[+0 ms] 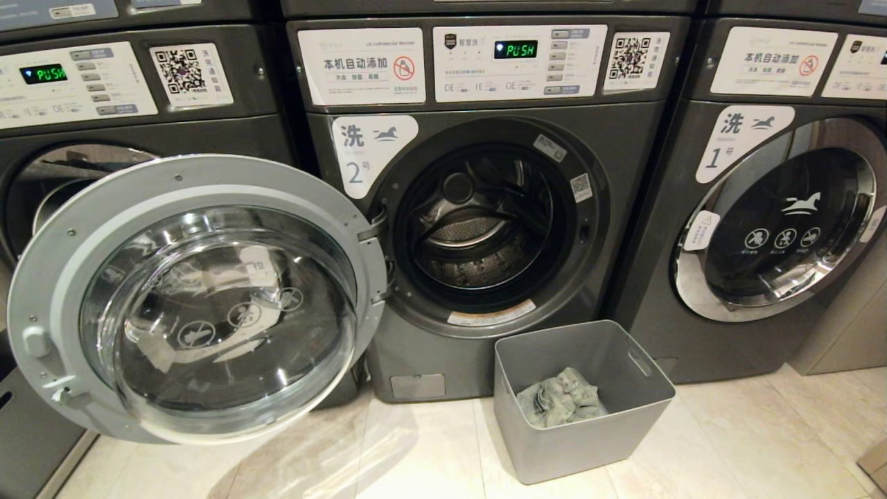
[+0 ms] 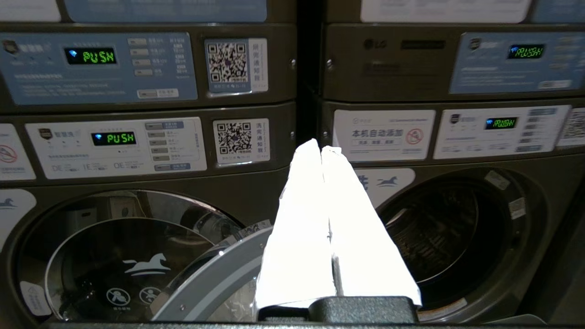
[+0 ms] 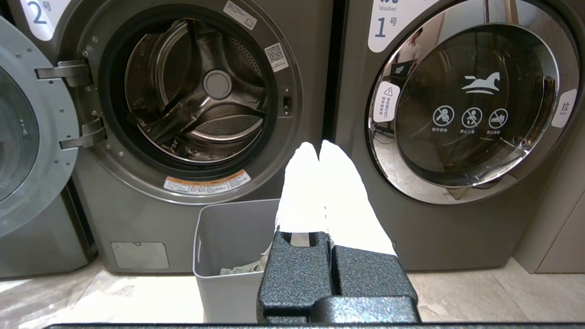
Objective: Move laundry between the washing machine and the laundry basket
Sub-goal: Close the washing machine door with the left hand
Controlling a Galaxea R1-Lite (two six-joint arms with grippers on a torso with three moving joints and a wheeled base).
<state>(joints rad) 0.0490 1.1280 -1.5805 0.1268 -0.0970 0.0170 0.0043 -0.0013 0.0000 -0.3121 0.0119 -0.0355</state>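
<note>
The left hand has its white fingers pressed together, holding nothing. It hangs in open air in front of the machines, its tips level with the gap between the washer marked 2 and the machine to that washer's left. The edge of the open door shows just beside and below it.

The right hand is likewise closed tip to tip and empty. It sits low, facing the seam between the washer and the machine marked 1, with the basket just below and ahead of its fingers.

In the head view neither arm shows. The washer's door is swung fully out to the left on its hinges, covering much of the neighbouring machine's front. The round mouth is unblocked and the steel drum looks bare.

The basket stands on the tiled floor, below and a little right of the mouth, close to the washer's front. The laundry lies crumpled on the basket's bottom, well under its rim. Bare floor lies in front of the basket and to its right.
</note>
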